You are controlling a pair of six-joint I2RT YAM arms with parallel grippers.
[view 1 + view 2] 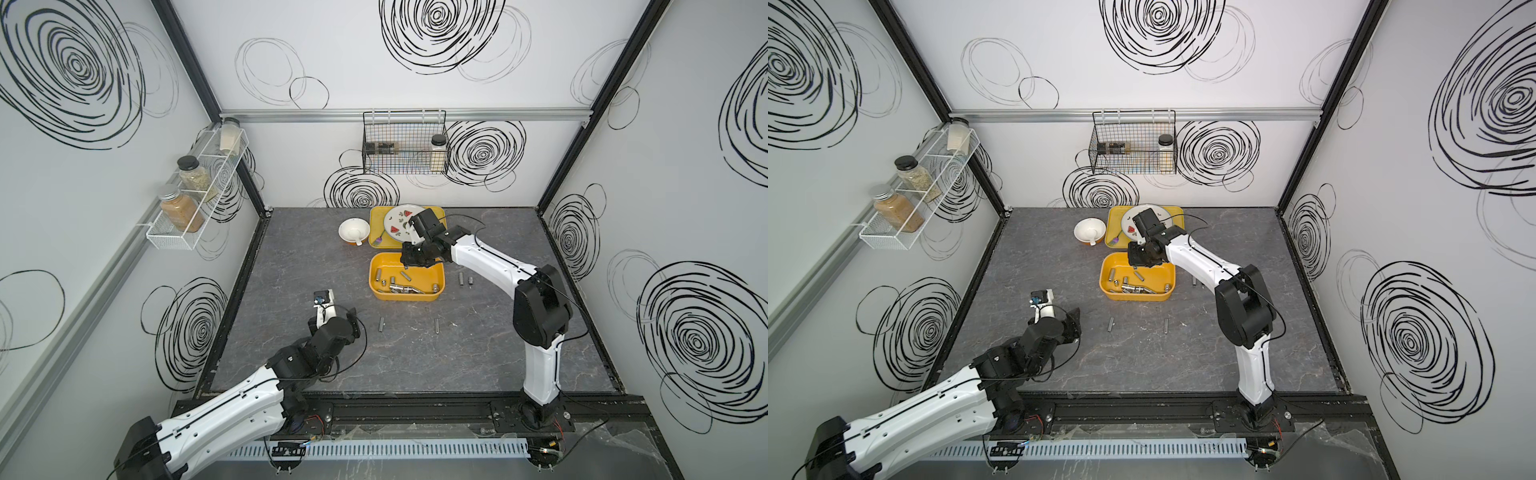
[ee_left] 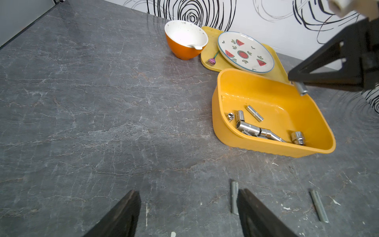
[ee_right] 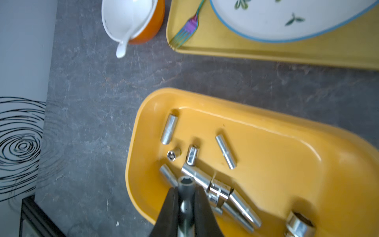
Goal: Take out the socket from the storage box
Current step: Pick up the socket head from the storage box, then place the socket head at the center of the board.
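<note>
Socket (image 3: 186, 183) is clamped in your right gripper (image 3: 186, 191), hanging over the storage box (image 3: 139, 131), above the loose ones lying inside. Lift straight up until it clears the rim, then carry it sideways to bare table (image 2: 102, 102) with a firm pinch. Your left gripper (image 2: 187, 192) hovers with jaws apart.

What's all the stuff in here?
deep plastic storage box: one, yellow-orange, on the table
loose metal sockets: several, silver, in the box
stray sockets: four, silver, on the table
flat shallow tray: one, yellow, behind the box
watermelon plate: one, white, on the tray
metal fork: one, purple, on the tray
ceramic bowl: one, orange, beside the tray
wire basket: one, black, back wall, one jar
wire shelf: one, white, side wall, three jars
left gripper: one, black, open, empty
right gripper: one, black, gripping a socket above the box
</note>
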